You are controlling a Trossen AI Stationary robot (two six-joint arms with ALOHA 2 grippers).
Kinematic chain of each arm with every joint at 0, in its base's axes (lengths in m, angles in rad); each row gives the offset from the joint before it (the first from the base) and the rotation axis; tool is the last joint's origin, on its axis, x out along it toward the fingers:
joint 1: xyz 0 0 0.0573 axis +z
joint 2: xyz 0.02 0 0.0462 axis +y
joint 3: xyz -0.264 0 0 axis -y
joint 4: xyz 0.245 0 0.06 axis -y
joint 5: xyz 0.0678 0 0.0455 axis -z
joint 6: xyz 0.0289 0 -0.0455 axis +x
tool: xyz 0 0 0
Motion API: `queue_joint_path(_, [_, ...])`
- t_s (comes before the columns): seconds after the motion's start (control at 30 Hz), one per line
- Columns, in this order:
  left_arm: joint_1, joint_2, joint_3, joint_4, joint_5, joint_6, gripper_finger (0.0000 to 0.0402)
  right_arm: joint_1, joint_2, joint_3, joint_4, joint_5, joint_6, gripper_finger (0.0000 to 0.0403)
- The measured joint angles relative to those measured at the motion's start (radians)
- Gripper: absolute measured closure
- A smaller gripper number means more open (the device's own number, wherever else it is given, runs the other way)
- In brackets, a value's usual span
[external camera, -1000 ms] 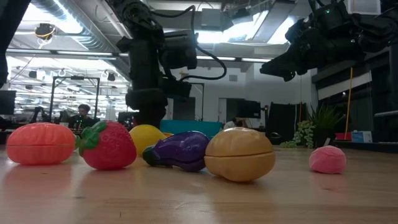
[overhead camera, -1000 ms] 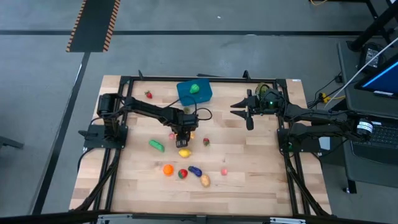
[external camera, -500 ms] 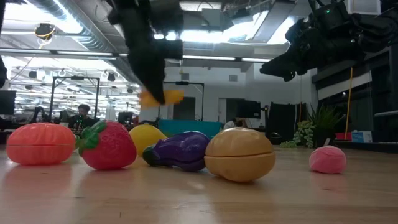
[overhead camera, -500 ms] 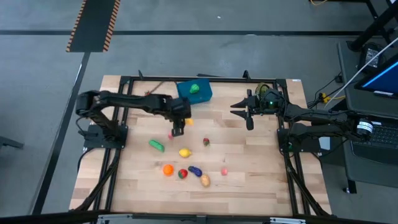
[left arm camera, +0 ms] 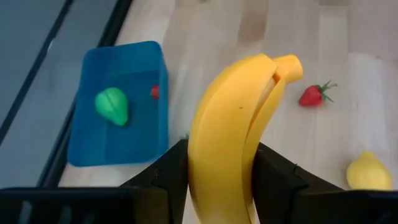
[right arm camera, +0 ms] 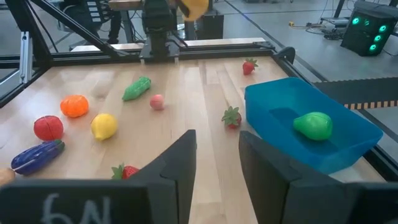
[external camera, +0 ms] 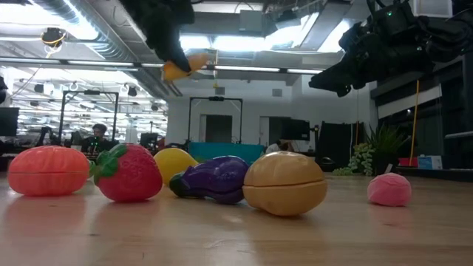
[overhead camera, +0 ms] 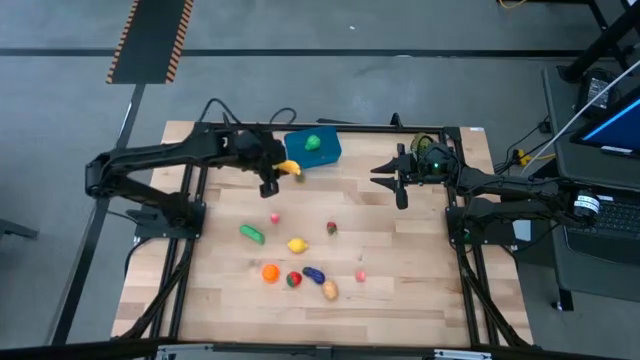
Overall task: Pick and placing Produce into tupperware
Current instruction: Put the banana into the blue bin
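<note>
left gripper (overhead camera: 271, 182) pinching the yellow banana (left arm camera: 230, 143) aloft beside the blue tupperware (overhead camera: 313, 149), right gripper (overhead camera: 398, 182) slightly spread

Banana (overhead camera: 290, 167) hangs just beside tupperware (overhead camera: 325, 155) holding pepper (overhead camera: 313, 142).

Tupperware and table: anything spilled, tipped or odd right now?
Nothing stands out. The tupperware sits upright with a green pepper inside; the left hand holds the banana in the air beside it. Loose produce lies scattered on the table, none damaged.
</note>
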Motion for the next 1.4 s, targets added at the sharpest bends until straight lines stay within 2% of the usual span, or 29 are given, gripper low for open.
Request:
queue_joint_path(0.2, [0.057, -0.081, -0.124, -0.019, 0.002, -0.016, 0.0271, 0.000, 0.000, 0.000, -0.002, 0.000, 0.000, 0.0279])
queue_joint_path(0.33, [0.091, -0.166, -0.277, 0.048, 0.010, -0.062, 0.0271, 0.000, 0.000, 0.000, -0.002, 0.000, 0.000, 0.0279])
queue_joint_path(0.5, [0.105, -0.283, -0.468, 0.261, 0.091, -0.083, 0.0271, 0.000, 0.000, 0.000, -0.001, 0.000, -0.002, 0.0279])
queue_joint_path(0.67, [0.114, -0.378, -0.579, 0.486, 0.176, -0.057, 0.0271, 0.000, 0.000, 0.000, 0.005, 0.000, -0.003, 0.0279])
queue_joint_path(0.83, [0.133, -0.421, -0.632, 0.651, 0.304, -0.029, 0.0271, 0.000, 0.000, 0.000, 0.003, 0.000, -0.003, 0.0279])
queue_joint_path(0.93, [0.145, -0.419, -0.640, 0.689, 0.359, -0.033, 0.0271, 0.000, 0.000, 0.000, 0.003, 0.000, -0.003, 0.0279])
queue_joint_path(1.23, [0.149, -0.418, -0.640, 0.850, 0.403, -0.033, 0.0271, 0.000, 0.000, 0.000, 0.003, 0.000, -0.003, 0.0279])
queue_joint_path(1.4, [0.149, -0.395, -0.640, 0.869, 0.403, -0.033, 0.0271, 0.000, 0.000, 0.000, 0.003, 0.000, -0.003, 0.0279])
